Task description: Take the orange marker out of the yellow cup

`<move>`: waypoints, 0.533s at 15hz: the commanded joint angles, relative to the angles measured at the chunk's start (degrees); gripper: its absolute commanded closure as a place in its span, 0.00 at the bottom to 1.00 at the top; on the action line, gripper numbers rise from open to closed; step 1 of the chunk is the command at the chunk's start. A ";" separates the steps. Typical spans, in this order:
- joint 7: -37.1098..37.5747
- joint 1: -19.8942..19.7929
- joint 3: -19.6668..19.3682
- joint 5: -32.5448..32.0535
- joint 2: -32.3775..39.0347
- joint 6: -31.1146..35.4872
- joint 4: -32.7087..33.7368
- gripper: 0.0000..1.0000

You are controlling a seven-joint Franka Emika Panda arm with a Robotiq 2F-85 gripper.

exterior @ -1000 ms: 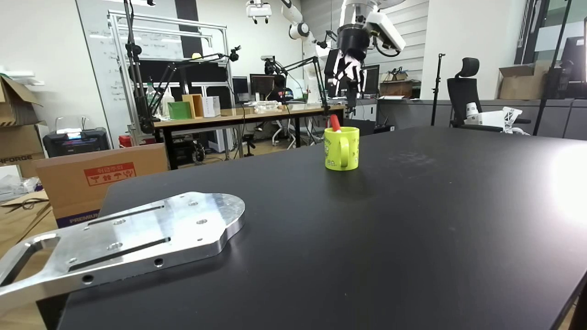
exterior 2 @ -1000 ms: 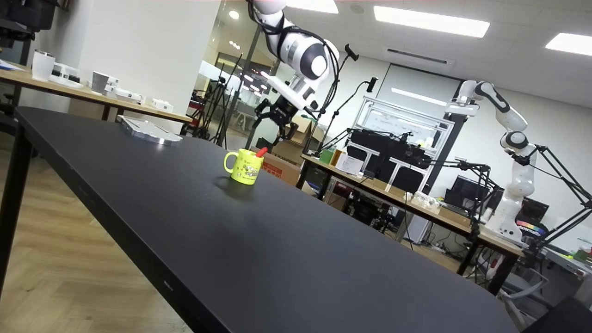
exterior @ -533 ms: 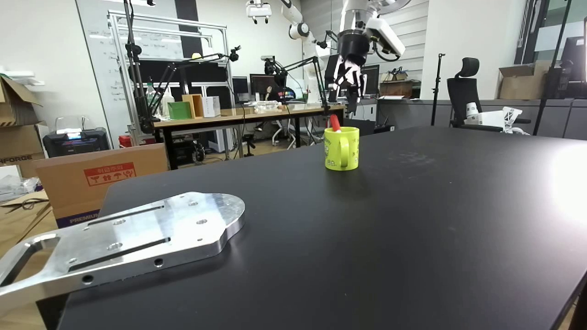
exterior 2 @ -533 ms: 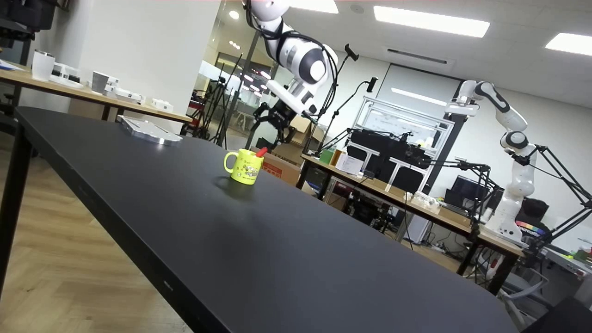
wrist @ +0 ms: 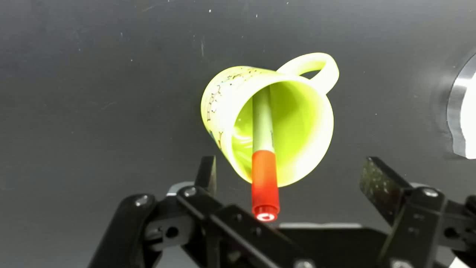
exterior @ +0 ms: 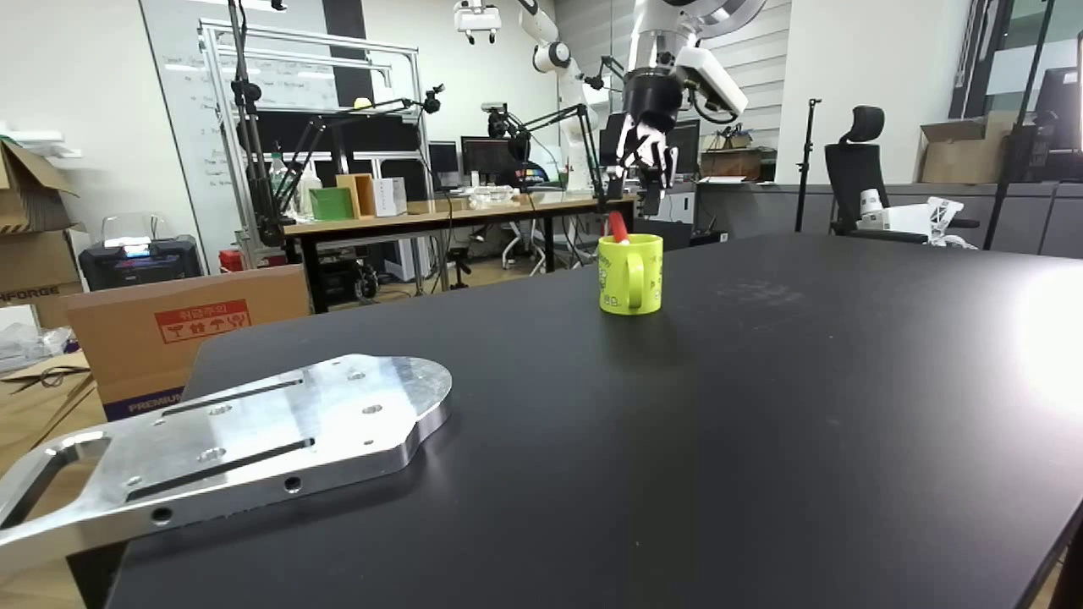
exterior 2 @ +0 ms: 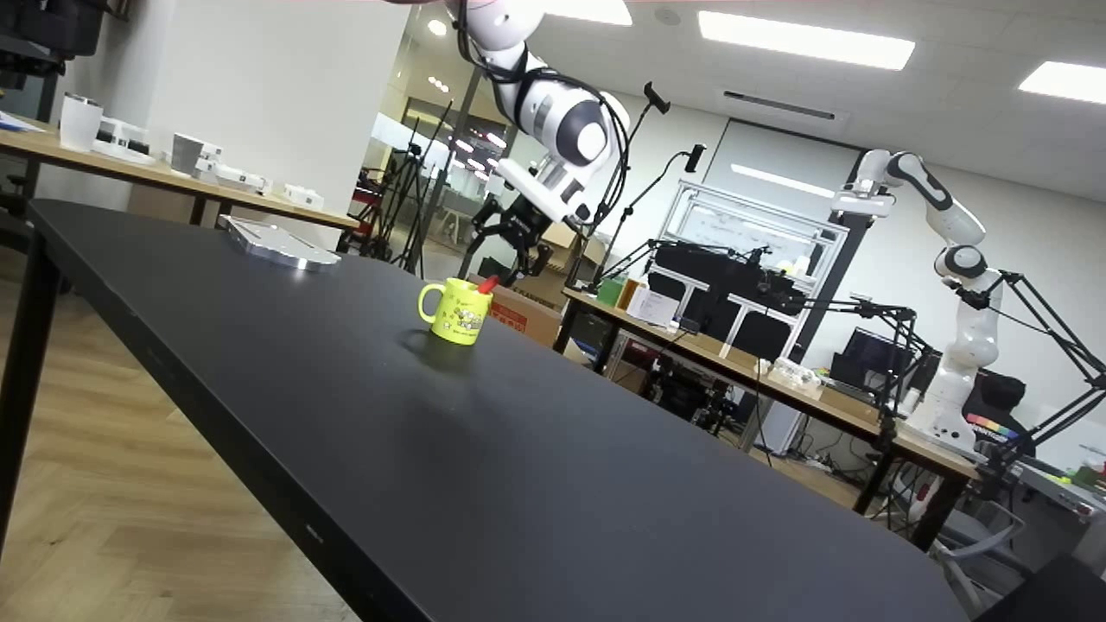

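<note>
The yellow cup (exterior: 624, 283) stands upright on the black table, also in an exterior view (exterior 2: 458, 320) and the wrist view (wrist: 227, 100). The orange marker (wrist: 265, 178) leans in it, red-orange cap up and out over the rim, pale body inside. Its cap shows in both exterior views (exterior: 618, 227) (exterior 2: 489, 283). My gripper (wrist: 289, 167) is open and empty, above and behind the cup in an exterior view (exterior: 634, 200). In the wrist view the cap shows between the spread fingers, nearer the left one, touching neither. The exact gap in depth is unclear.
A silver metal plate (exterior: 321, 414) lies on the black table (exterior: 677, 457), also at the far end in an exterior view (exterior 2: 281, 244) and at the right edge of the wrist view (wrist: 465, 115). The cup's handle (wrist: 329, 72) points away from my gripper.
My gripper has shifted slightly and turned a little, so both fingers now show apart in both exterior views. The cup and the marker have not moved.
</note>
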 commanded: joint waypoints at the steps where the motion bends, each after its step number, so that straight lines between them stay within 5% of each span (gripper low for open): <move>1: -0.54 0.76 -0.49 -1.06 2.35 2.14 4.11 0.00; 8: -1.20 1.06 -0.19 -1.14 2.80 4.31 3.41 0.00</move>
